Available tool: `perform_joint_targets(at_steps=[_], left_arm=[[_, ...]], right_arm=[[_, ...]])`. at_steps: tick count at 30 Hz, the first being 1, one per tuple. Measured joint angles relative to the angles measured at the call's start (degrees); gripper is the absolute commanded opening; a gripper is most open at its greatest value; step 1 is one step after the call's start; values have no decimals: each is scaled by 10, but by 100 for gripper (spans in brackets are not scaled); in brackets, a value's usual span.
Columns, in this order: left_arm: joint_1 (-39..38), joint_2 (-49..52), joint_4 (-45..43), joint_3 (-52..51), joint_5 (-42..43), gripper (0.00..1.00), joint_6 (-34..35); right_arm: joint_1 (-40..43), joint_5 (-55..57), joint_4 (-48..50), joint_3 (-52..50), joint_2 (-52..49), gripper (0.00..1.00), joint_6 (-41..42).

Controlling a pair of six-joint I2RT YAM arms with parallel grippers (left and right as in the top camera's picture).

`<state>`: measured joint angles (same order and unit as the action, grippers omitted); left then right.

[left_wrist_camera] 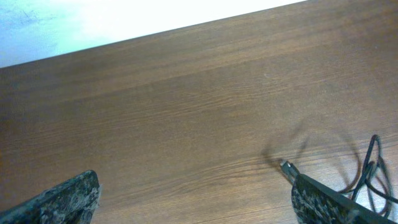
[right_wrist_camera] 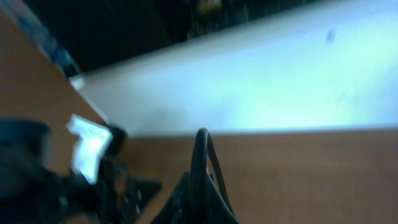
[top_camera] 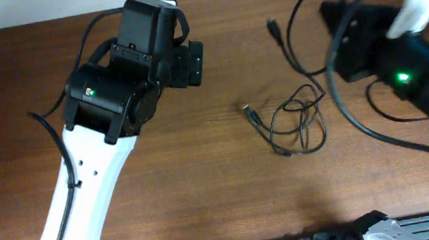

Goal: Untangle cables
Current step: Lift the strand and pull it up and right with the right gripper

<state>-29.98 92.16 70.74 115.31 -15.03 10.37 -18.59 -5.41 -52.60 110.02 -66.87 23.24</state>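
Below the overhead camera rises the left arm, its left tool [left_wrist_camera: 193, 199] hanging over bare desk [top_camera: 204, 177] with the fingers [left_wrist_camera: 62, 199] spread wide and nothing between them. In the left wrist view the two fingertips frame empty wood, and only at the right edge do a small plug and a few dark loops show.

Lower down, flat on the desk, lie the cables [top_camera: 294, 119]: thin black cords looped over one another in a small knot right of centre, one plug end reaching out to the left of the bundle. Another thin cord with a plug [top_camera: 273, 27] runs off farther back toward the right arm; whether it belongs to the bundle I cannot tell.

Nearest the camera, at the right edge, the right tool [right_wrist_camera: 202, 193] is closed together; its blurred wrist view shows a cord pinched in it.

By my judgement the untangling has hardly begun: loops crossed, only the right tool on a cord.
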Motion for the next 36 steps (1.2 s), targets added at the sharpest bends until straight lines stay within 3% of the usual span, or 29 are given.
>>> perform_joint_targets(at_steps=[9,21,29,36], left_arm=[[0,0,0,0,0,99,0],[0,0,2,0,0,99,0],[0,0,2,0,0,99,0],[0,0,2,0,0,99,0]], right_arm=[[0,31,135,30,20,4,-7],[0,67,390,31,17,4,-14],[0,62,303,35,6,4,-14],[0,59,318,33,-29,4,-14]])
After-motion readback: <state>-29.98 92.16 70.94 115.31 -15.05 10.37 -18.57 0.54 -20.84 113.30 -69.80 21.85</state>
